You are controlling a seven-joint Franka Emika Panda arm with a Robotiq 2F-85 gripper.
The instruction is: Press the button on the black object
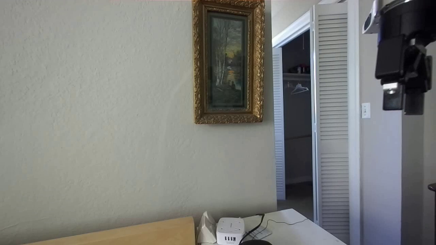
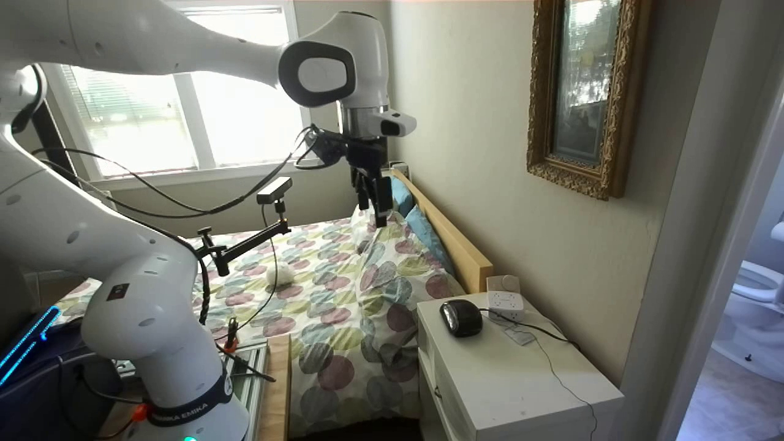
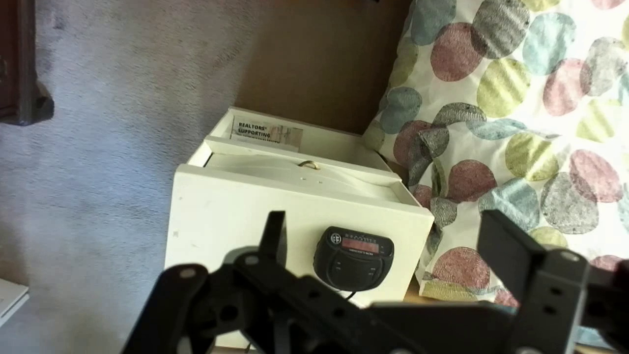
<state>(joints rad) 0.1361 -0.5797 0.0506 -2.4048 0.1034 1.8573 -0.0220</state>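
The black object is a rounded digital clock with a pinkish display; it sits on a white nightstand. The clock shows whole in the wrist view and also in an exterior view. Only its top edge shows in an exterior view. Its top has a large curved panel with small markings; single buttons are too small to make out. My gripper is open and empty, fingers wide apart. It hangs high above the bed and nightstand, apart from the clock, in both exterior views.
A white power-outlet block and black cords lie behind the clock by the wall. The wooden headboard and the bed adjoin the nightstand. An open drawer juts from its front. A framed picture hangs above.
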